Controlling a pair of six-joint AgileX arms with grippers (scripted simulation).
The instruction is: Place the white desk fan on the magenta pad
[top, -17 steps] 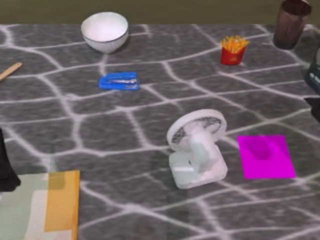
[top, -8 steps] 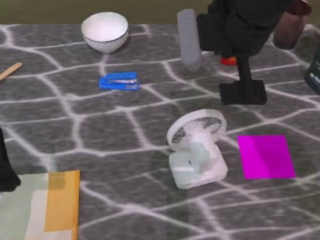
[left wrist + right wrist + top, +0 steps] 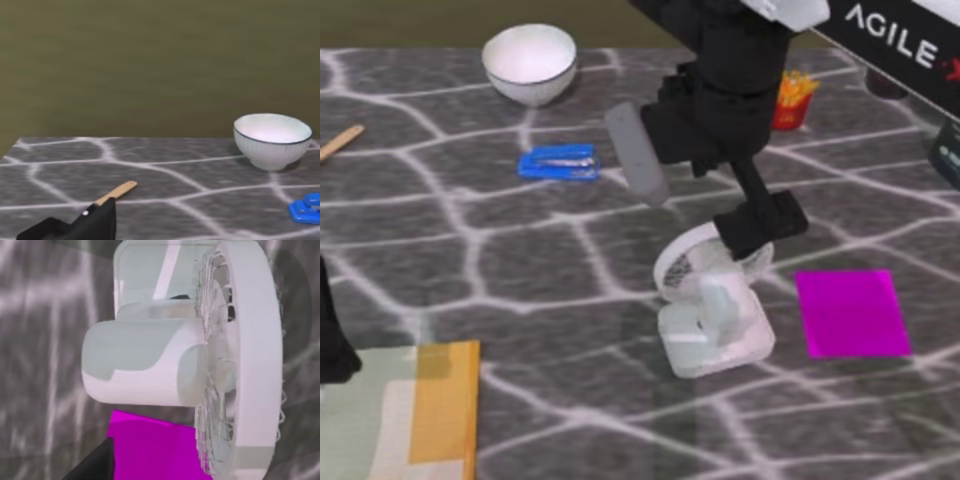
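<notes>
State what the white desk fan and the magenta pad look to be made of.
White desk fan: looks like smooth moulded plastic with a soft sheen on housing and base; its head has a thin wire-like grille. Magenta pad: a flat, thin, matte sheet, evenly coloured and unmarked; whether rubber, foam or card cannot be told.

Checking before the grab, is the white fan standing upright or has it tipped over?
Upright. The white desk fan rests on its square base, grille head raised, beside the magenta pad; the right gripper hovers above it.
</notes>
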